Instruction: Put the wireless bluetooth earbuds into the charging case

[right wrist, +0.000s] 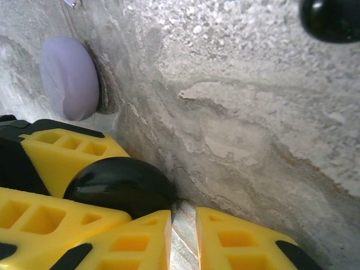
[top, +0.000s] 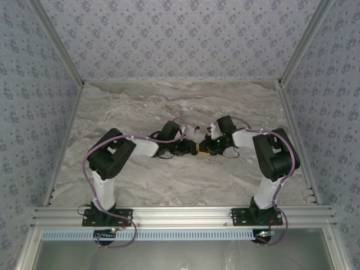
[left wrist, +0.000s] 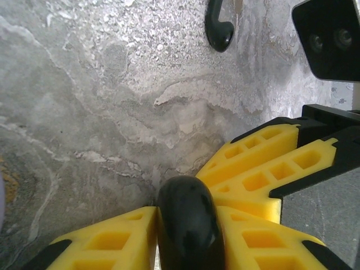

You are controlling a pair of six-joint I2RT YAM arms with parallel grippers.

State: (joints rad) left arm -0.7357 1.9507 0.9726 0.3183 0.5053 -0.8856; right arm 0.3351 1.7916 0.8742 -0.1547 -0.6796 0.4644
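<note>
Where the two arms meet mid-table (top: 169, 101), the left gripper (left wrist: 184, 216) pinches the case (left wrist: 187, 236) between its yellow fingers. Case: glossy black, smooth, rounded like a puck, highlights on its dome. Right gripper (right wrist: 183, 230) comes in from 2 o'clock of the case in the left wrist view, tips just beside it, fingers pressed almost together. One earbud (left wrist: 218, 28), black, curved, shiny, lies on the marble at 12 o'clock, well apart. Lavender disc (right wrist: 70, 79) at 11 o'clock of the case, right wrist view.
</note>
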